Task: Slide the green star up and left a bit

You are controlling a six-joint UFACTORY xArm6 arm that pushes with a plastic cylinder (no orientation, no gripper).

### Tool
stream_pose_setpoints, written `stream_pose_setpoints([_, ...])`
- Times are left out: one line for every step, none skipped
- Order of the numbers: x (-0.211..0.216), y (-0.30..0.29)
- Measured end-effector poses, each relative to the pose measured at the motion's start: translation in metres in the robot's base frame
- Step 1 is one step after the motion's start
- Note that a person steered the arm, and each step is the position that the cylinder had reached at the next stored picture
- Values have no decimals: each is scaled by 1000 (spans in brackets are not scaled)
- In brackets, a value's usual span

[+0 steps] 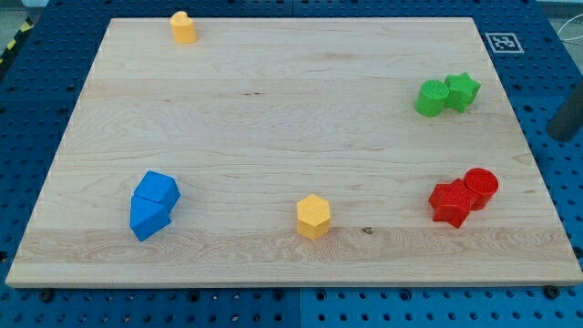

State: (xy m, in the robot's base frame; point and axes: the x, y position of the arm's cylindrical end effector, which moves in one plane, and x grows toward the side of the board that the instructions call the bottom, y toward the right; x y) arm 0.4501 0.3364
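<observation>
Yellow hexagonal block (pixel 312 216) lies nearest. Green star (pixel 462 90) touches green cylinder (pixel 432 97) at the table's (pixel 273 118) upper right; pushing up-left risks dragging it. End effector state: cannot tell, tip blurred.

The green star (pixel 463 90) sits near the wooden board's (pixel 273 118) right edge, touching a green cylinder (pixel 432 97) on its left. The rod's dark end (pixel 567 120) shows blurred, off the board, right of the star.

Single view, high front, whole board (pixel 273 118)
</observation>
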Motion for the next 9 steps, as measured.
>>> stream_pose_setpoints([-8,-18])
stream_pose_setpoints([-30,-38])
stream_pose_setpoints([-39,-59])
stream_pose_setpoints([-50,-78])
stream_pose_setpoints([-65,-107])
stream_pose_setpoints([-96,-123])
stream_pose_setpoints([-128,-134])
stream_pose_setpoints([-134,-166])
stream_pose_setpoints([-112,-207])
